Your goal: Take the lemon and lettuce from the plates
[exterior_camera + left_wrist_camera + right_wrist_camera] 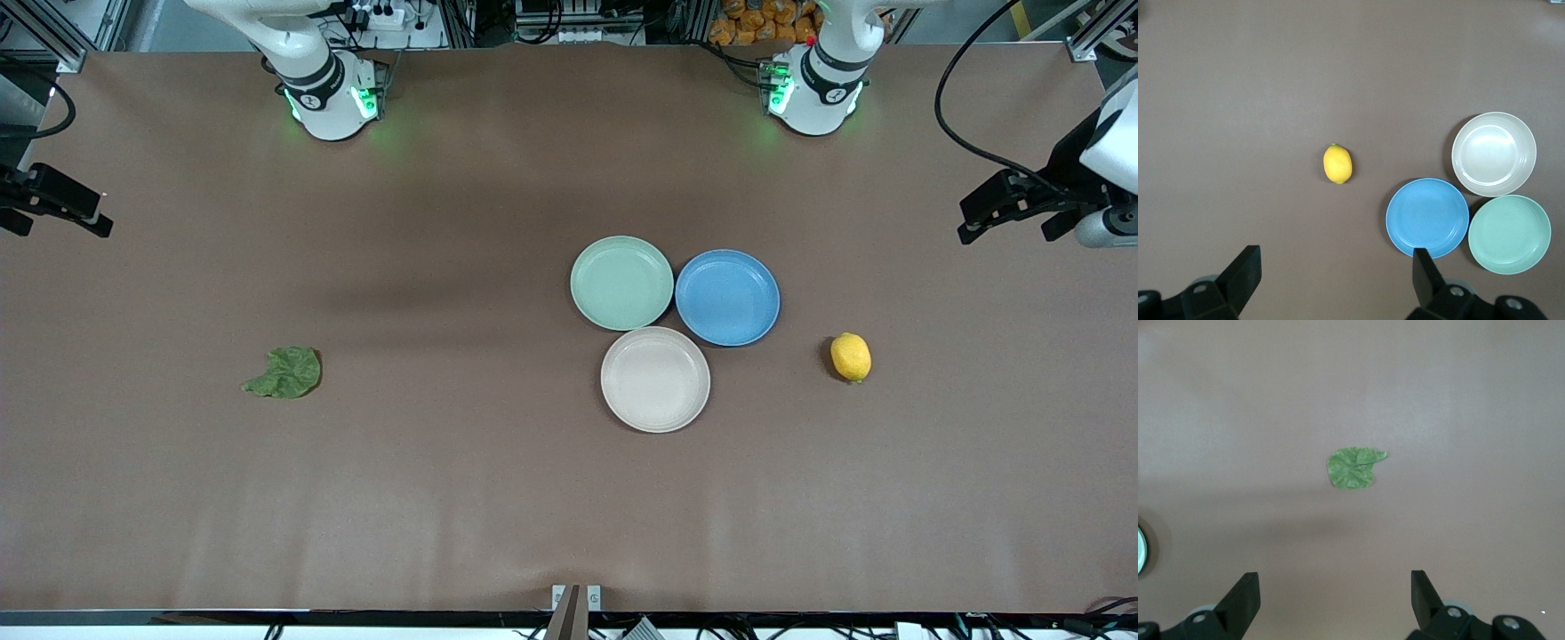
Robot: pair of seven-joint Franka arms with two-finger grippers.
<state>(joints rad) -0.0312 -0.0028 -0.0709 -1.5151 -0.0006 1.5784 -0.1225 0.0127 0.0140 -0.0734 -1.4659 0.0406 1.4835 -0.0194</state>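
Note:
The lemon [851,356] lies on the bare table toward the left arm's end, beside the blue plate and on no plate; it also shows in the left wrist view [1337,164]. The lettuce [284,373] lies flat on the table toward the right arm's end, also in the right wrist view [1353,467]. The mint plate [621,283] and the beige plate [655,380] are empty. My left gripper [1009,227] [1336,267] is open and empty, high over its end of the table. My right gripper [62,222] [1335,587] is open and empty over its own end.
An empty blue plate [727,297] touches the mint and beige plates at mid-table. The three plates also show in the left wrist view: blue [1427,217], beige [1493,154], mint [1509,234]. The brown table [444,498] lies bare around them.

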